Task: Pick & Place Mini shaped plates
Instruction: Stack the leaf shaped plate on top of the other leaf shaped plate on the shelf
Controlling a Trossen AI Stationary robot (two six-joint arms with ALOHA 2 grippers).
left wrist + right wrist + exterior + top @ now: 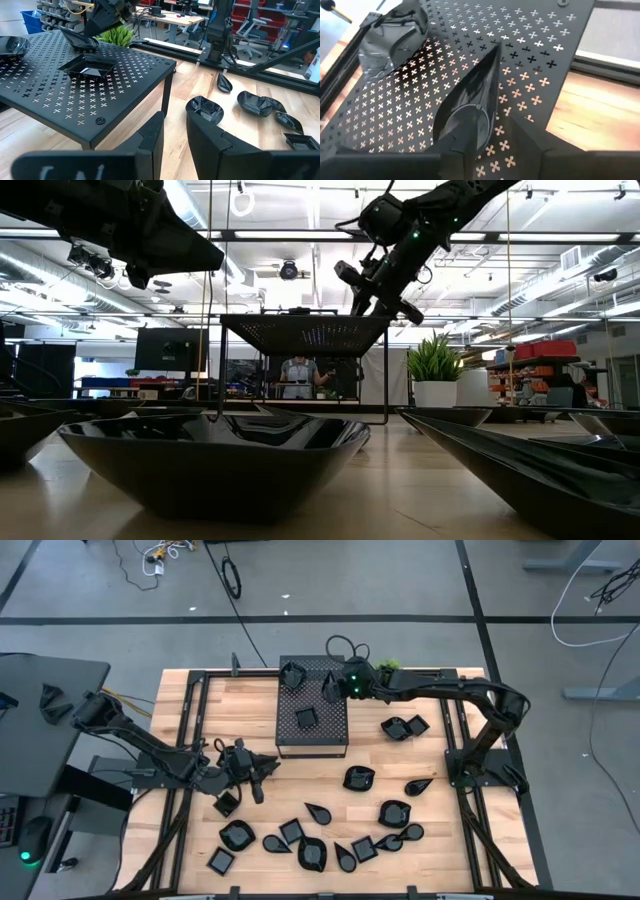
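Right gripper (332,688) hangs over the far right part of the perforated box (312,736), a teardrop plate (470,107) standing on edge between its fingers, tip toward the box's far edge. The fingers look spread, yet the plate sits against them; it is being released. Two more plates rest on the box top: a rounded one (292,675) by the far left corner, close to the rim, and a square one (308,718) near the middle, with bare perforated surface around it and toward the near edge. The potted plant (388,665) stands just beyond the box's far right corner, beside the right arm. Left gripper (250,772) hovers high over the table (180,830), off the box's near left corner, fingers slightly apart with nothing between them; a square plate (227,804) lies below it. The remaining plates (311,854) scatter along the near half of the table, crowded toward the near edge. Two (404,727) sit to the right of the box, a few more (358,778) mid-table. An open strip of bare wood runs between the box's near edge and the scatter.
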